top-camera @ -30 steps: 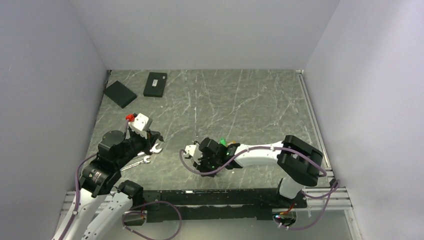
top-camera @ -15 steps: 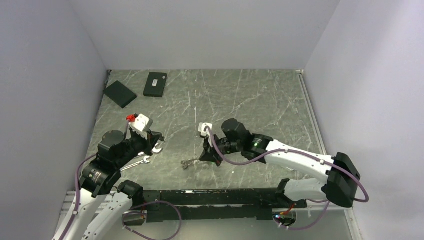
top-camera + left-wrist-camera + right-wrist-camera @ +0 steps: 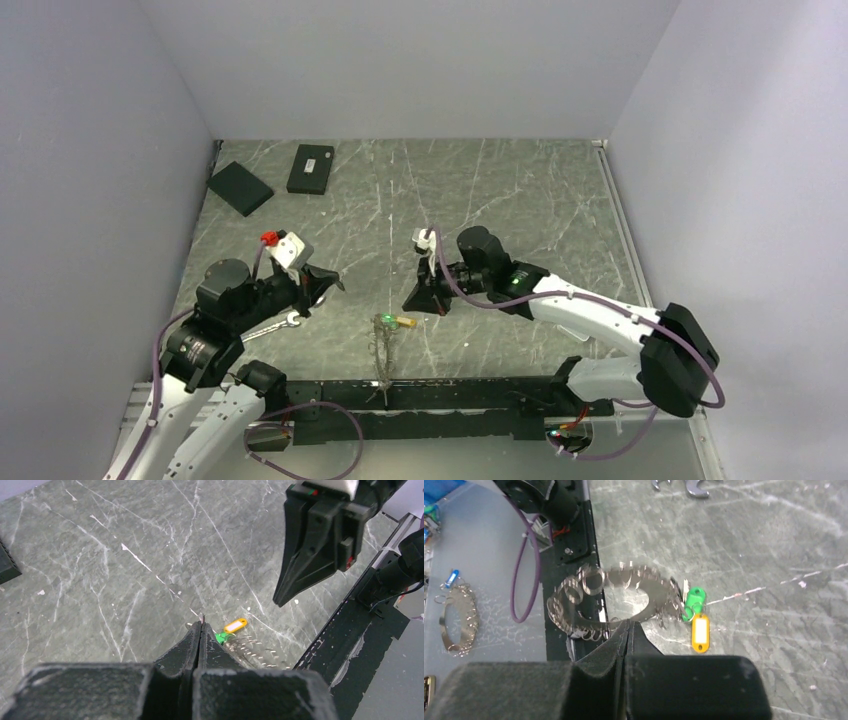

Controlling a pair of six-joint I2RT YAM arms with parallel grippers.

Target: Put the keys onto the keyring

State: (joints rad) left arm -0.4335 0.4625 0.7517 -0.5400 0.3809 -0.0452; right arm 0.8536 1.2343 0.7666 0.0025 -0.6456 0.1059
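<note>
The keyring (image 3: 383, 350) is a blurred streak near the table's front edge. Its green tag (image 3: 385, 320) and a yellow tag (image 3: 405, 323) are at its far end. In the right wrist view the keyring (image 3: 569, 617) is blurred and fringed with keys (image 3: 624, 575), partly over the black rail. My right gripper (image 3: 408, 305) is shut and apart from it, up and to the right. My left gripper (image 3: 335, 283) is shut. In the left wrist view a thin metal sliver, seemingly a key (image 3: 202, 616), sticks out of my left gripper (image 3: 201, 626). The keyring (image 3: 255, 652) lies beyond it.
Two flat black boxes (image 3: 240, 187) (image 3: 311, 168) lie at the back left. A silver wrench (image 3: 283, 322) lies under my left arm. The black rail (image 3: 450, 390) runs along the front edge. A second fringed ring (image 3: 456, 617) lies off the table beyond the rail.
The keyring hung at my right gripper half a second ago; now it is away from it, nearer the front edge and blurred. My right gripper has risen a lot. My left gripper has moved right.
</note>
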